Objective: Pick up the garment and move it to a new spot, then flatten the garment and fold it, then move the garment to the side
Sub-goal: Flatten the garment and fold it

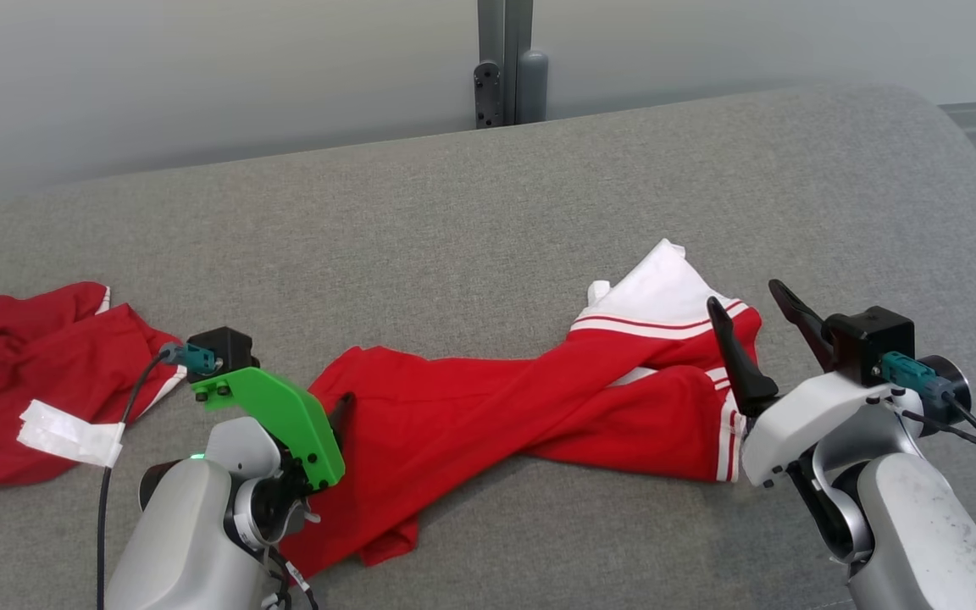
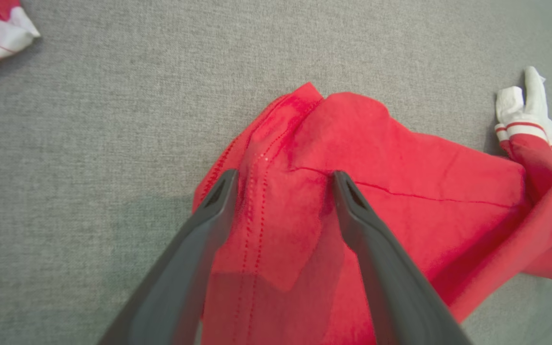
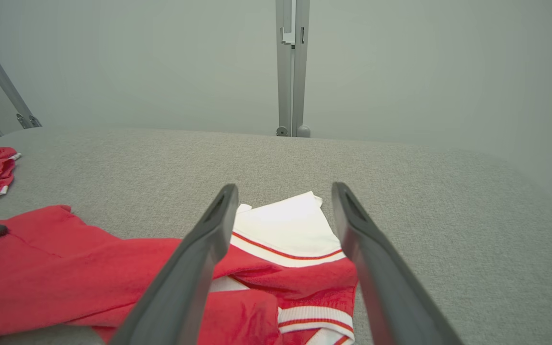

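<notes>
Status: the garment [image 1: 488,398] lies crumpled and twisted across the middle of the counter [image 1: 488,212], its red body toward the robot's left and its white-trimmed end toward the right. The left tool [image 2: 283,179] is spread wide, its fingers straddling a stitched fold at the red end. Whether the tips touch cloth cannot be told. The right tool [image 1: 745,295] is likewise spread wide and empty, poised over the trimmed end.

Hazards, as judged:
1. The cloth under the left tool is doubled. A closure here may take several layers, or only the top one, and the lift would come up bunched.
2. The twist mid-length would likely survive a two-ended lift and hamper flattening.
3. The right tool sits high, so a shallow descent may close on nothing.
4. A second garment [image 1: 22,364] lies near on the left. A leftward carry could land on it or drag it.
</notes>
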